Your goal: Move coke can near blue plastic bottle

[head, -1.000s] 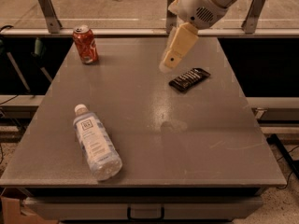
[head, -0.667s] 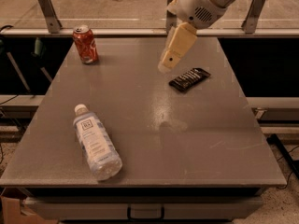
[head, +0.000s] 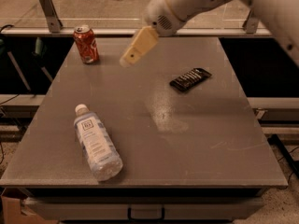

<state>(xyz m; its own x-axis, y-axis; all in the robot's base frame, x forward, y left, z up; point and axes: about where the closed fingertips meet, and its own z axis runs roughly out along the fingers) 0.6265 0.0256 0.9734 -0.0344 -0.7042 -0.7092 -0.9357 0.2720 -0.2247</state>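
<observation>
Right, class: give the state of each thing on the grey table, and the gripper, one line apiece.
Red aluminium coke can: upright, untouched.
Clear blue plastic bottle: lying on its side, white cap on.
Flat black snack packet: lying flat.
Cream gripper: hovers right of the can, apart from it.

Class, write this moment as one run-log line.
hand: raised, right of coke can | coke can: upright, far left | blue plastic bottle: lying, near left | can ungrasped

I can read no text: the white lettering on the coke can point(head: 87, 44) and the blue plastic bottle point(head: 96, 143) label stay illegible; gripper point(head: 128, 59) hovers right of the can
</observation>
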